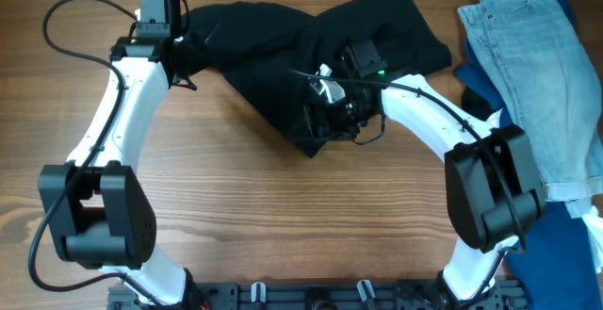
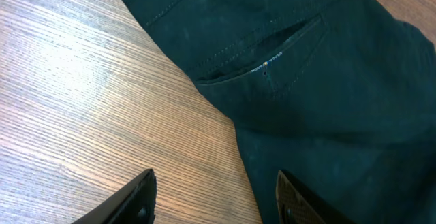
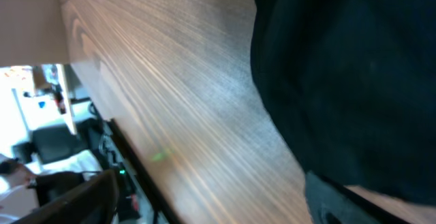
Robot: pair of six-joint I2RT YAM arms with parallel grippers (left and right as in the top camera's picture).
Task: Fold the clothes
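Pale wood-grain tabletop (image 1: 283, 216); beyond its edge, beige wall (image 3: 27, 20) and bright room with dark chair (image 3: 49, 142).

I see clothes (image 1: 273, 46): soft black cloth, matt, thin stitch lines | surface (image 1: 283, 216): smooth wood, stripy grain, a little shiny | jeans (image 1: 537, 74): pale blue denim, looks rough | dark blue cloth (image 1: 577, 258): matt, soft | left arm (image 1: 127, 112) and right arm (image 1: 424, 122): smooth white plastic, a bit shiny, with black matt joints

black garment (image 1: 273, 56): 1 | jeans (image 1: 542, 74): 1 | arms (image 1: 127, 103): 2
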